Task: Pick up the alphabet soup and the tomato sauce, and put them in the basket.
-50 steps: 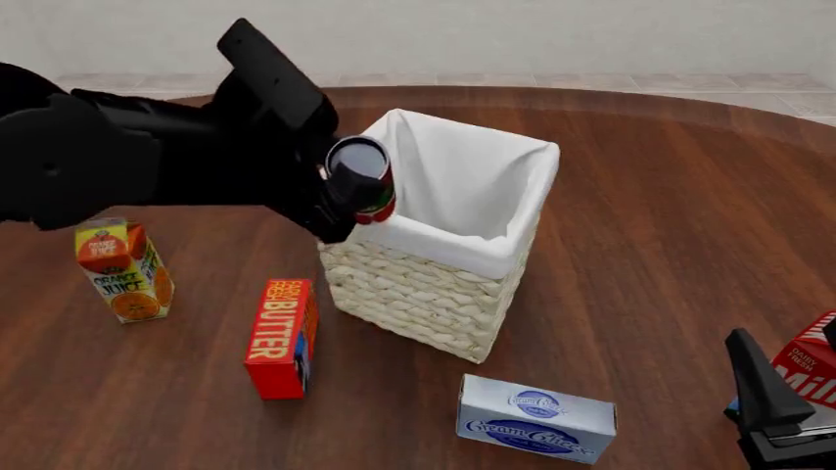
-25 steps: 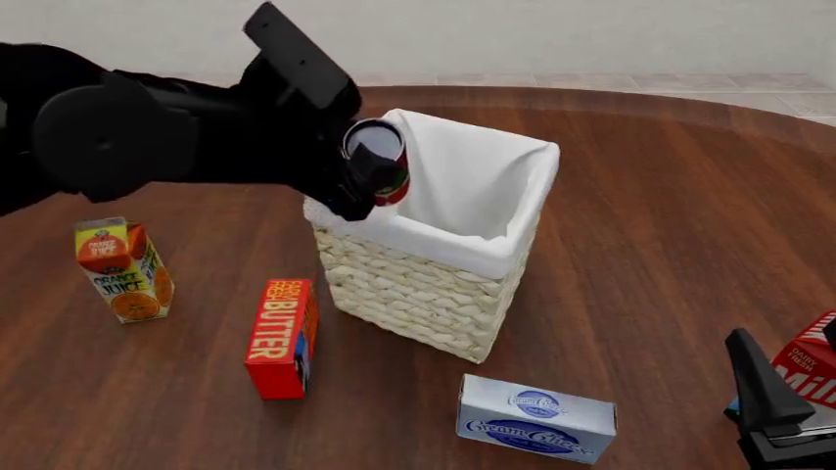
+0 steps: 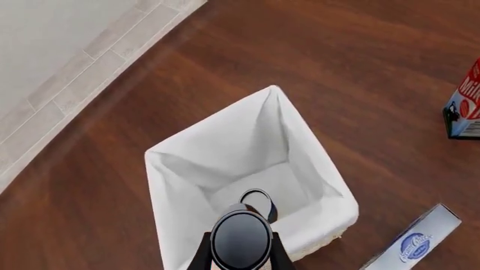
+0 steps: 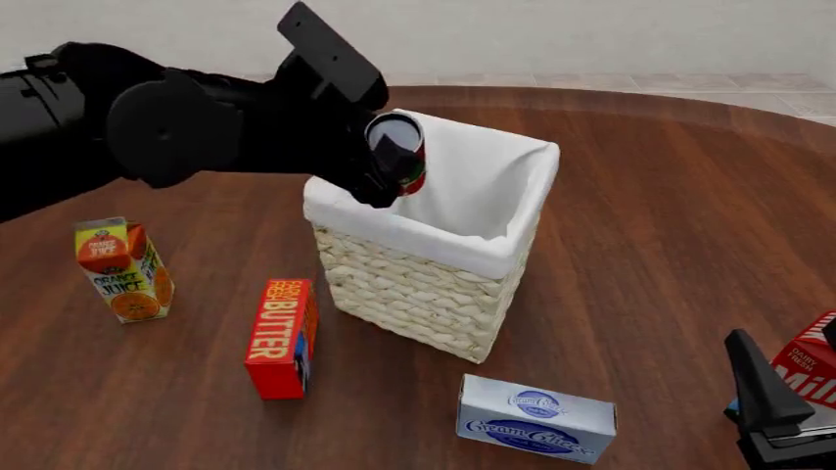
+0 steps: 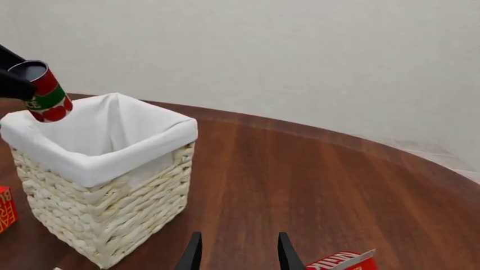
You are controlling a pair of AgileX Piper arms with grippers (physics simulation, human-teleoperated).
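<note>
The tomato sauce (image 4: 398, 152), a can with a green band and a red lower part, hangs tilted over the left corner of the basket (image 4: 425, 279). My left gripper (image 4: 379, 176) is shut on it. From the left wrist view I look down past the tomato sauce (image 3: 240, 239) into the white-lined basket (image 3: 172, 185). A dark round rim (image 3: 259, 199) lies on the basket's floor; its label is hidden, so I cannot tell whether it is the alphabet soup. My right gripper (image 5: 236, 256) stands open and holds nothing, low at the table's near right (image 4: 770, 406).
An orange juice carton (image 4: 124, 269) stands at the left. A red butter box (image 4: 281, 336) lies in front of the basket. A cream cheese box (image 4: 535, 419) lies near the front, and a milk carton (image 4: 810, 360) is beside my right gripper.
My left arm has carried the tomato sauce up and to the right, from beside the basket's left corner to above its lined rim. The right arm has not moved.
</note>
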